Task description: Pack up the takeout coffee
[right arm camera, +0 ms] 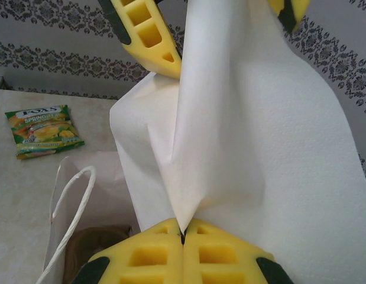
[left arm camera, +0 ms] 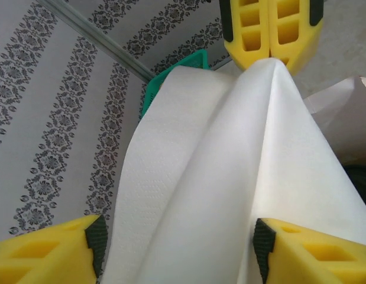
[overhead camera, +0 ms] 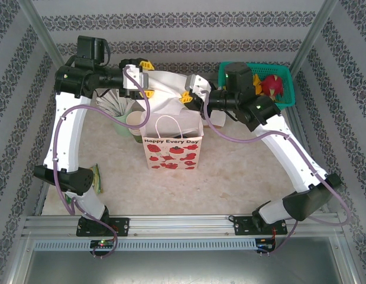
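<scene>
A white paper napkin (overhead camera: pixel 168 84) hangs stretched between both grippers above the open strawberry-print paper bag (overhead camera: pixel 172 152). My right gripper (right arm camera: pixel 183 229) is shut on one corner of the napkin (right arm camera: pixel 248 136). My left gripper (left arm camera: pixel 177 236) is open, its yellow fingers (left arm camera: pixel 49 254) on either side of the napkin's (left arm camera: pixel 194 177) other end. In the top view the left gripper (overhead camera: pixel 148 78) is at the sheet's left end and the right gripper (overhead camera: pixel 186 97) at its right end. The takeout coffee is hidden. Something dark and brownish (right arm camera: pixel 91 248) lies low inside the bag (right arm camera: pixel 82 201); I cannot tell what it is.
A pale green cup of white sticks (overhead camera: pixel 116 112) and stacked lidless cups (overhead camera: pixel 134 122) stand left of the bag. A teal basket (overhead camera: pixel 230 67) with a red item is at the back right. A green snack packet (right arm camera: pixel 44 130) lies on the table at the left.
</scene>
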`<control>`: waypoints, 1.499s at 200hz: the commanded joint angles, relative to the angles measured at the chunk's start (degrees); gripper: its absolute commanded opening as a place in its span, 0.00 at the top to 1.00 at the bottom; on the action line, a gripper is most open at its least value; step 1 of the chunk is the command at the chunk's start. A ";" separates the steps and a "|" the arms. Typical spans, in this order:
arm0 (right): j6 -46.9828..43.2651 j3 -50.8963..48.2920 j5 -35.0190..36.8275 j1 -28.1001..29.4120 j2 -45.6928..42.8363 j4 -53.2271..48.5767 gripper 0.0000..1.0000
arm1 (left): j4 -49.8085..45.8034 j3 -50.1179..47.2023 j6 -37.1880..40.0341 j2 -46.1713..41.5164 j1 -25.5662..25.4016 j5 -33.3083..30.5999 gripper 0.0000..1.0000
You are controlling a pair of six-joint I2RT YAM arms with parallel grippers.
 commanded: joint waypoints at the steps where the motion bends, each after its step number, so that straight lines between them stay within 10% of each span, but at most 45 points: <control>1: -0.82 -0.96 -3.63 -0.53 -1.06 1.74 1.00 | -2.61 -2.19 -0.20 -2.15 0.62 2.80 0.40; 32: -0.44 -1.35 -5.01 -0.93 -1.19 2.20 1.00 | -0.65 -4.94 -1.93 -3.99 1.25 1.20 0.52; 71: 2.24 -3.64 -4.06 -1.09 -1.58 2.86 1.00 | 2.21 -7.45 -7.39 -8.26 3.30 4.30 1.00; 107: 6.56 -8.81 -4.28 1.62 -1.17 6.56 1.00 | 7.25 -16.39 -16.53 -15.79 3.17 5.08 1.00; 245: 8.19 -11.53 -4.98 4.89 7.40 3.05 0.93 | -7.37 -19.97 -10.47 -15.11 -1.74 -20.25 1.00; 300: 8.63 -12.88 -2.03 4.02 5.06 3.16 0.60 | -15.89 -9.43 -6.90 -7.46 -5.63 -22.55 1.00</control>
